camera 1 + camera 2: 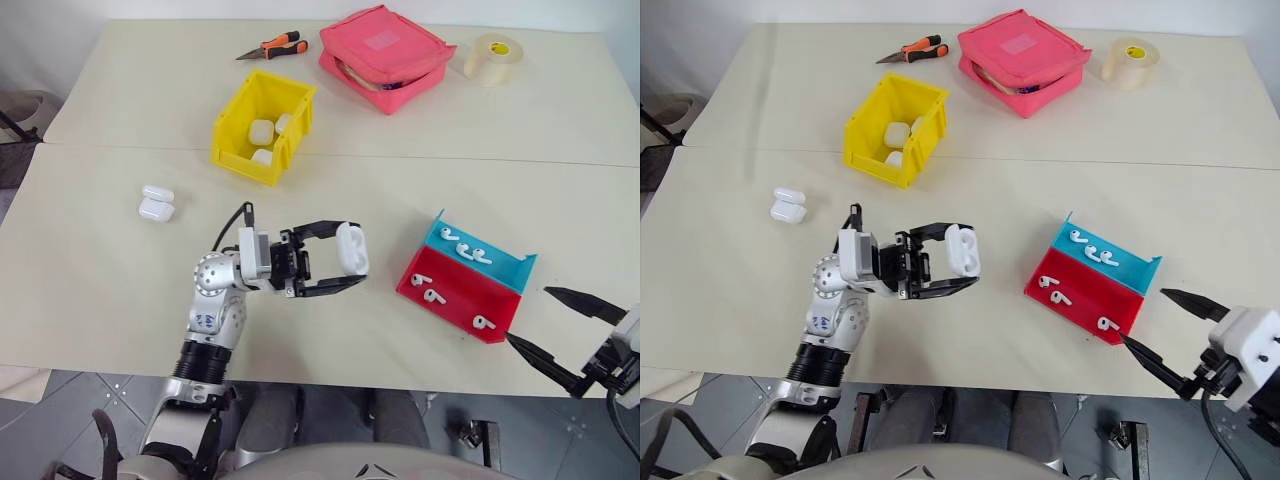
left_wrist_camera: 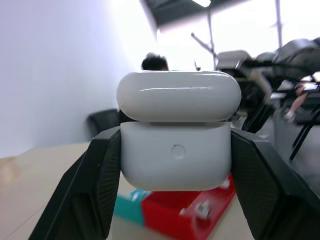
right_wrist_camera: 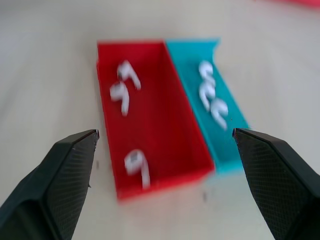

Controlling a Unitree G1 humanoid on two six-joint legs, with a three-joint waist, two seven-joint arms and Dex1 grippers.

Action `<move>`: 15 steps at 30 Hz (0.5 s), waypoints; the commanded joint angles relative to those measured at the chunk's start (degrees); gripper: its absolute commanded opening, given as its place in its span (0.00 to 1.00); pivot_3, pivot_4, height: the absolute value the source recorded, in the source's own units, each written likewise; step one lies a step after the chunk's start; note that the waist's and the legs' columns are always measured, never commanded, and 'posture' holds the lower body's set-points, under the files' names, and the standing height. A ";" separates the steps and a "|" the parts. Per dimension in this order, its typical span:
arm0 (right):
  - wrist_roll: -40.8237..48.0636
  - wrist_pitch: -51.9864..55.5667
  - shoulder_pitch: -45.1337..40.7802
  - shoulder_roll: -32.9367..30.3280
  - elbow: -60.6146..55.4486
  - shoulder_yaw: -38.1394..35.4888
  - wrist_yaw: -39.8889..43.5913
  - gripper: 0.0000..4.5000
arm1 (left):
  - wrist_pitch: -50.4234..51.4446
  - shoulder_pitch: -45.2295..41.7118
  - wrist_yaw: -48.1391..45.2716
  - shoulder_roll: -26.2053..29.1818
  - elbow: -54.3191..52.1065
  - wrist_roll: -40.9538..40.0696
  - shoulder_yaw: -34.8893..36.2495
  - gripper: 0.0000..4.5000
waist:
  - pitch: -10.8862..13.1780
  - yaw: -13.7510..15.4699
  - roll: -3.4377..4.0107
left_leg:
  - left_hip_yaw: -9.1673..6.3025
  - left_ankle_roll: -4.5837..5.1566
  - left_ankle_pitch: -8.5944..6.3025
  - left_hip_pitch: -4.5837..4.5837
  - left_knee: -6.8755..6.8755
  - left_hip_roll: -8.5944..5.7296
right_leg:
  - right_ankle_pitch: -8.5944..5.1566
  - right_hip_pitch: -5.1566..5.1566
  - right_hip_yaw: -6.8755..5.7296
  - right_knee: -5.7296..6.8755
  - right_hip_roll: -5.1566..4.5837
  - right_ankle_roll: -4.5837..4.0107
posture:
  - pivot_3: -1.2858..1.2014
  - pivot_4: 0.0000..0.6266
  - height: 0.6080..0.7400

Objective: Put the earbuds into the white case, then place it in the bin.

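The left gripper (image 1: 345, 262) is clamped on the white case (image 1: 352, 248), holding it in the air just beside the red-and-blue tray (image 1: 500, 296), on the side towards the yellow bin (image 1: 236, 150). The right gripper (image 1: 548, 325) hangs with its fingers spread wide and nothing between them, close to the tray's near corner. Six earbuds (image 1: 430, 295) lie in the tray, three in the red half and three in the blue, while the bin, well beyond the tray, holds three more white cases (image 1: 262, 131).

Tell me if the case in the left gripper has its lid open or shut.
Open. The case, clamped in the left gripper, shows a dark gap between lid and body in the left wrist view.
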 commanded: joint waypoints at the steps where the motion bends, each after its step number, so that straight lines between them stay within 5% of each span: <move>1: 3.36 7.29 0.64 -2.84 -5.37 -2.95 -2.16 1.00 | 1.31 -0.46 -1.93 -2.10 1.52 -1.79 -1.94 0.62 | 0.00 -0.21 0.00 | -0.01 0.00 -0.01 0.01 0.00 0.01 | 0.00 0.00 0.02 -0.02 0.00 0.00 | 0.52 0.24 1.00; 5: 6.53 21.20 0.74 -7.15 -13.28 -0.72 -8.00 1.00 | 2.66 -0.07 -3.28 -2.66 1.90 -1.86 -2.65 0.62 | 0.00 -0.15 0.01 | -0.04 -0.02 0.00 -0.01 -0.01 0.07 | 0.00 -0.07 0.00 0.01 0.02 0.00 | 0.52 0.24 1.00; 15: 16.92 47.51 -14.63 -20.79 -18.70 7.03 -20.27 1.00 | 6.20 -0.57 -6.43 -3.68 2.10 -5.59 -1.28 0.62 | 0.00 0.33 0.00 | -0.51 0.06 -0.07 -0.14 0.26 0.00 | 0.00 -0.03 -0.05 0.00 0.00 0.00 | 0.52 0.24 1.00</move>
